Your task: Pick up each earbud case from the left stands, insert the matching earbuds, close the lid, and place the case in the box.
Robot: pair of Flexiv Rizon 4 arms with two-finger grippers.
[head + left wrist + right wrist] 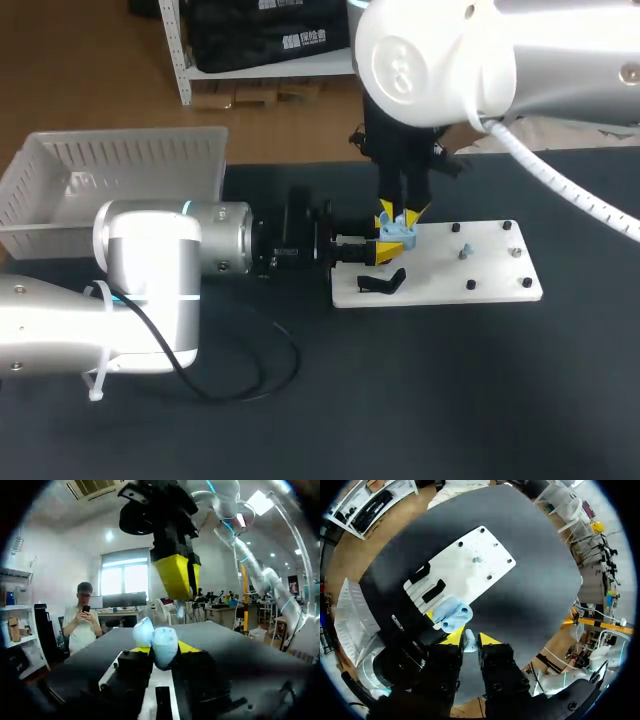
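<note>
In the head view, the right arm's white joint (pixel 440 60) covers the desk (pixel 450 400) at twelve o'clock. The left arm's wrist (pixel 200 240) hides the near right corner of the box (pixel 120 160), which the frame also cuts off at nine o'clock. The earbud case (pixel 397 234), pinched in the left gripper (pixel 382 250), is half buried under the right gripper (pixel 400 213), so its lid cannot be read. A pale speck (pixel 463 252) on the plate (pixel 500 285) is too small to name. In the right wrist view, the earbud (pixel 469 641) clamped there shows only as a stub.
</note>
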